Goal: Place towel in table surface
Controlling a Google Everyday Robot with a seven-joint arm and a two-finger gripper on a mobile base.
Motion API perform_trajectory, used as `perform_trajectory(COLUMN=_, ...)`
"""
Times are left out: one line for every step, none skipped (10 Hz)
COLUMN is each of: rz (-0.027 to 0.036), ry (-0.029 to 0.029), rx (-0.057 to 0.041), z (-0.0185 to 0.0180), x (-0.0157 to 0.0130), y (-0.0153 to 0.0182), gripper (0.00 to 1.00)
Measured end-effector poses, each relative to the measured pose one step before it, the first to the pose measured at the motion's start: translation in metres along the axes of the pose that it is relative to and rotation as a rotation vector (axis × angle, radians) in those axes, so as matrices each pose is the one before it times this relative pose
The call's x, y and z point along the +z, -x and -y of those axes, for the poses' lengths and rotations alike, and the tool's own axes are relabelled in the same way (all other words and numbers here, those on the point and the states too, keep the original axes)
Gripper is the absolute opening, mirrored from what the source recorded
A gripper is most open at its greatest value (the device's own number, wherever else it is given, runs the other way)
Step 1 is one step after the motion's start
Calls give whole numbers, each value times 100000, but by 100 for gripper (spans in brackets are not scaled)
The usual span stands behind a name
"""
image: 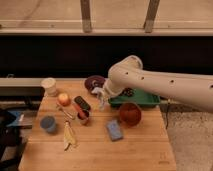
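**Towel in the gripper, above the table's centre**

You have the arm (165,82) reaching in from the right edge of the frame, bent down toward the middle of the wooden table (140,152). The gripper (101,95) sits just left of centre in the frame, and a pale towel (99,93) hangs bunched at its tip, so the fingers look clamped on the cloth. The towel is over the table's upper middle, between the dark purple bowl (94,81) behind it and the dark remote-like object (82,103) to its lower left; you cannot tell whether its lower edge touches the wood.

Just right of the gripper lies the green tray (145,99), partly hidden under the arm. Below the tray stands a reddish-brown bowl (129,113), and a blue sponge (114,129) lies on the wood just to its lower left.

On the left half of the table you see a white cup (49,86) at the upper left corner, an apple (63,99) just below and right of it, a small blue-grey cup (48,123) lower down near the left edge, and a banana (69,135) toward the lower left. A small red can (83,116) stands near the remote-like object.
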Motion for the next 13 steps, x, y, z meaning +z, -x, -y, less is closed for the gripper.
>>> perform_trajectory(rz=-917, ry=1222, rx=-163, z=-361, x=676, y=-65, gripper=0)
perform_trajectory(rz=-1411, ry=2130, rx=-149, z=-619, x=920, y=-75, gripper=0)
perform_trajectory(rz=-1772, ry=2083, rx=-513, z=-647, x=966, y=-58, gripper=0)
perform_trajectory(rz=-2094, ry=2124, rx=-628, z=-703, x=1153, y=31, gripper=0)
perform_trajectory(rz=-2355, ry=2405, rx=-755, z=-630, x=1501, y=9, gripper=0)
perform_trajectory(rz=-2173, ry=3038, rx=-203, z=-400, x=1685, y=-96, gripper=0)
perform_trajectory(rz=-2939, ry=2782, rx=202, z=-203, x=1524, y=-332, gripper=0)
perform_trajectory(rz=-2405, ry=2486, rx=192, z=-236, x=1299, y=-6, gripper=0)
perform_trajectory(rz=-1660, ry=1397, rx=905, z=125, x=785, y=-163, gripper=0)
perform_trajectory(rz=-1756, ry=1024, rx=1319, z=262, x=628, y=-314, gripper=0)
perform_trajectory(rz=-1900, ry=868, rx=1543, z=333, x=703, y=-360, gripper=3)
perform_trajectory(rz=-2162, ry=-36, rx=1621, z=264, x=518, y=-317, gripper=11)
perform_trajectory(rz=-2444, ry=-470, rx=1521, z=359, x=521, y=-318, gripper=22)
